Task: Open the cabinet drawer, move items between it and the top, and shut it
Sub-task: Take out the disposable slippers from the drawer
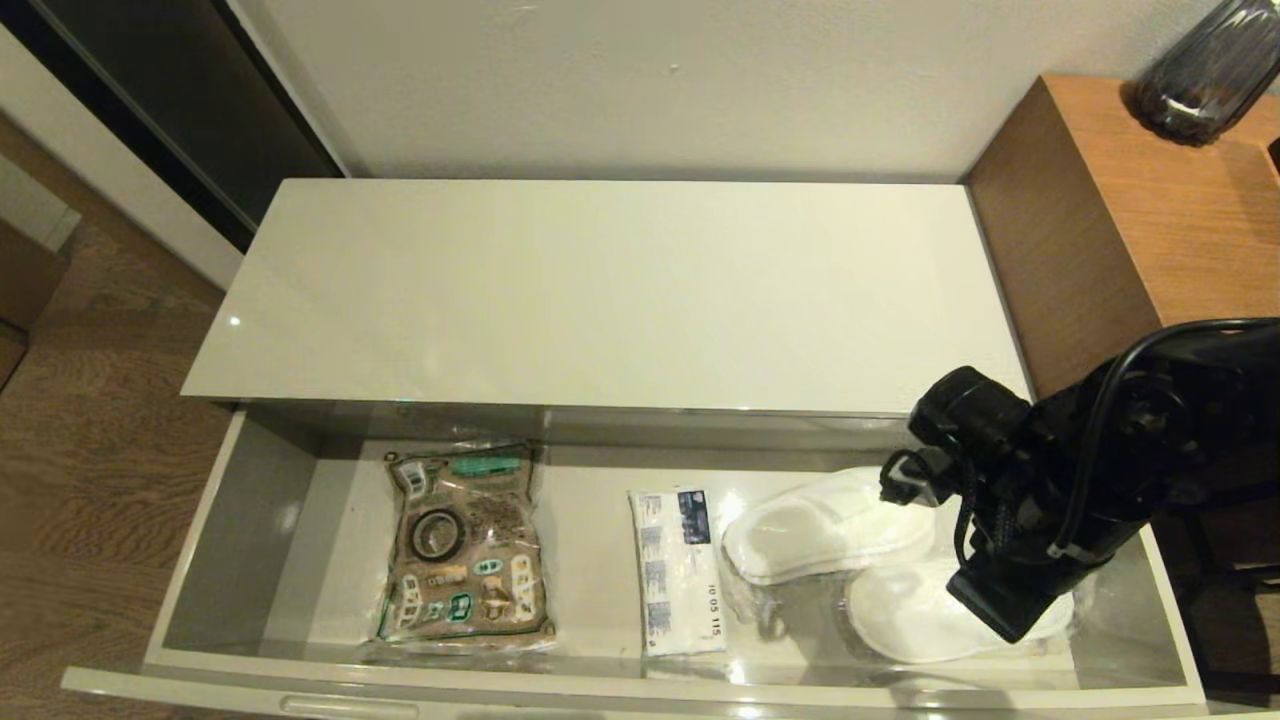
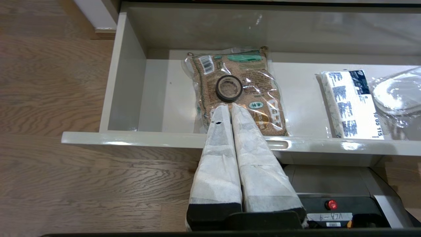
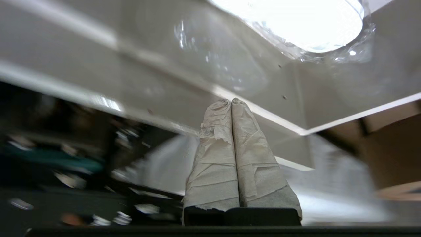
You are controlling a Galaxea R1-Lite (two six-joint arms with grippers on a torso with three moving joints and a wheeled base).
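Observation:
The cabinet drawer (image 1: 250, 520) stands pulled out below the bare glossy top (image 1: 600, 290). A small black tape roll (image 1: 437, 534) lies on a brown patterned pouch (image 1: 465, 545) in its left half. The blue-printed tissue pack (image 1: 680, 570) lies in the middle and the wrapped white slippers (image 1: 825, 525) at the right. My right arm (image 1: 1050, 500) hangs over the slippers; the right gripper (image 3: 230, 101) is shut and empty by the drawer's front right corner. My left gripper (image 2: 228, 106), shut and empty, points toward the tape roll (image 2: 229, 88) from in front of the drawer.
A brown wooden side table (image 1: 1130, 210) with a dark vase (image 1: 1210, 70) stands against the cabinet's right end. Wooden floor (image 1: 90, 450) lies to the left. The drawer's left end beside the pouch is bare.

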